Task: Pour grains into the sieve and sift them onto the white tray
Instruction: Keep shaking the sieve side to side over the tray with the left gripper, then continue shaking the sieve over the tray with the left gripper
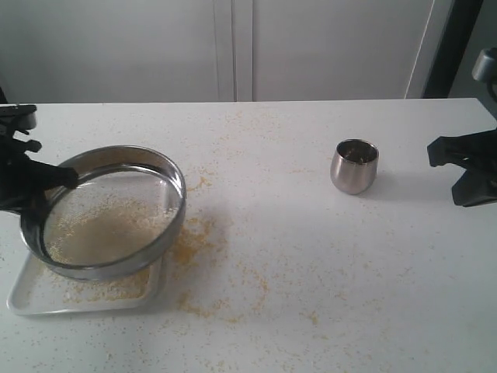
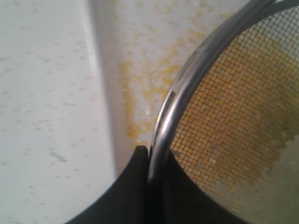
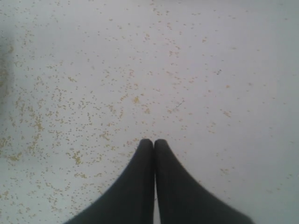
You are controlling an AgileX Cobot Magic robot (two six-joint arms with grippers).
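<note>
— Well, left pincer (image 2: pixel 149 156) pinched tight on the rim of the sieve (image 2: pixel 187 88), tilted just above the white tray (image 1: pixel 31 299).
— Right pincer (image 3: pixel 154 142)?
— Closed on nothing, well apart from the tray.
— Grains (image 1: pixel 101 233)?
— Heaped in the mesh; some on the tray, plenty strewn over the table (image 1: pixel 326 280) beside the tray.
— Risk?
— Likely more fines dropping past the tray's rim, with mesh overhanging that edge; possibly the rim slipping from so thin a pinch during shaking.
</note>
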